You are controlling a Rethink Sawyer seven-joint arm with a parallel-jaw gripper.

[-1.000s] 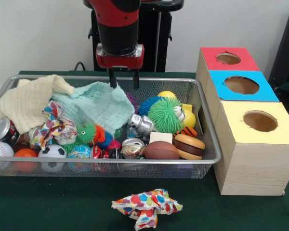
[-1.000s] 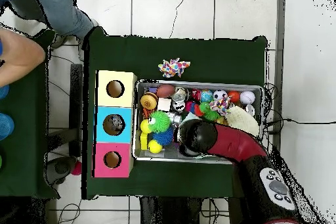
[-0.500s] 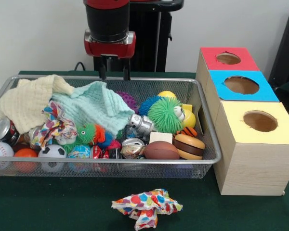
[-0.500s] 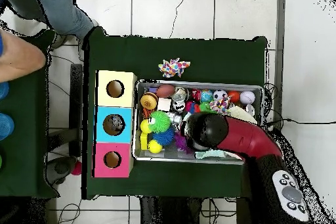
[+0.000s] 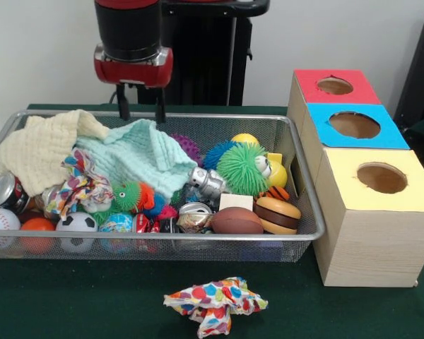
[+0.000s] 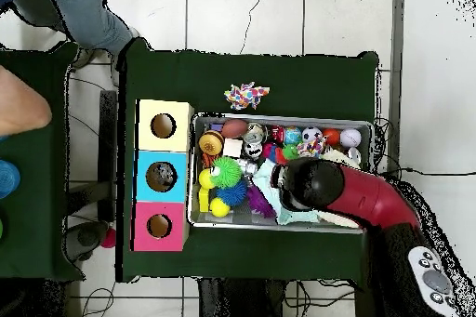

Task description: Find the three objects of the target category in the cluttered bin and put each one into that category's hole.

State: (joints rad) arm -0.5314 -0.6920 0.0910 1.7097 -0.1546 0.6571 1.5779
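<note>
Gripper (image 5: 140, 106) hangs empty w/ fingers parted above mint cloth (image 5: 143, 154) in wire bin (image 5: 307, 212); best drop straight onto a raised fold, pinching cloth only, clear of cream cloth (image 5: 42, 148).

Gripper (image 5: 139, 107) has risen and shifted toward the cream cloth (image 5: 39, 150) end of the bin (image 5: 297, 185). Mint cloth (image 5: 141, 152) still partly covered, no flatter

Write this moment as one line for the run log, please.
gripper: open, empty, raised over bin's rear | below it: mint cloth in wire bin | patterned cloth: on table outside bin | boxes' holes: something grey seen inside blue one
</note>
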